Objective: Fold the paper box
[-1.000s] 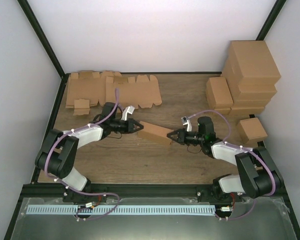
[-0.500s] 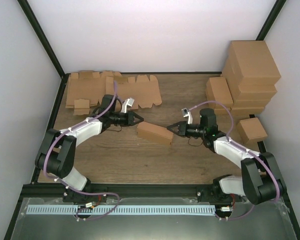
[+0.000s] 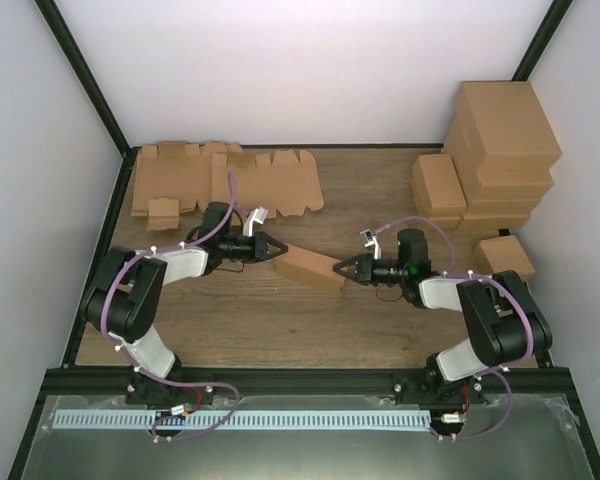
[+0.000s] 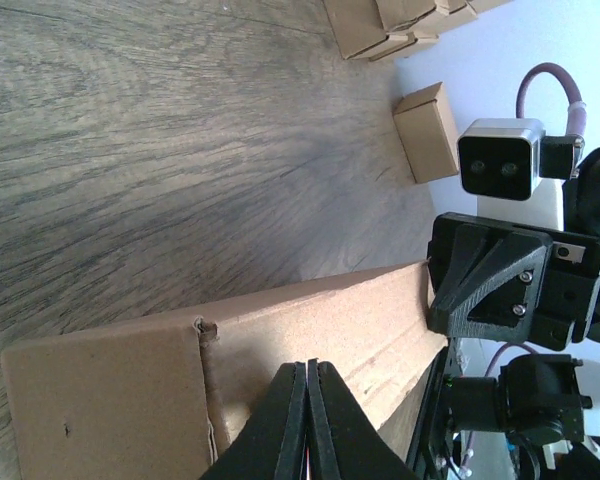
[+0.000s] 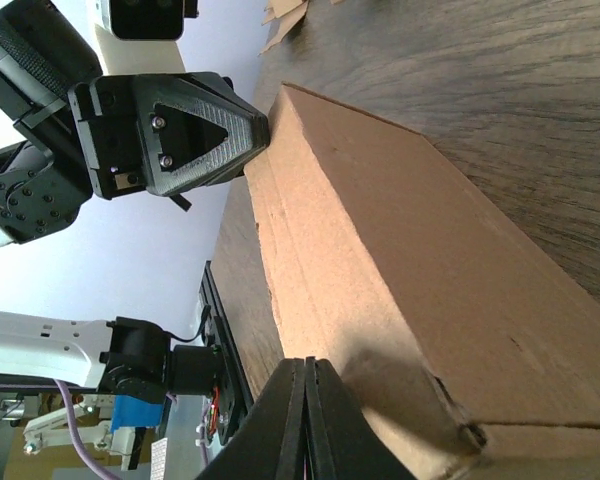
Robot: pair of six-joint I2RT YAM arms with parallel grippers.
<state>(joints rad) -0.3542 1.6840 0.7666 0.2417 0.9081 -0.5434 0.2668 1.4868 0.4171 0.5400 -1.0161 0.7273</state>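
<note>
top external shows one paper box (image 3: 310, 266) folded up, lying mid table (image 3: 230, 320) between two pincers: left gripper (image 3: 276, 250) and right gripper (image 3: 339, 268), both pinched together (holding nothing), tips at its opposite ends.

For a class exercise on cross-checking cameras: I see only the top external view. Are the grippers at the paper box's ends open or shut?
Observer: The left wrist view shows the left gripper shut, its fingers pressed together, tips at the paper box.
Operator: And the other one?
Observer: The right wrist view shows the right gripper shut too, at the opposite end.
Operator: Does the box look closed?
Observer: It seems so. In the left wrist view its near end lies flat and closed, with a small nick at one corner.
</note>
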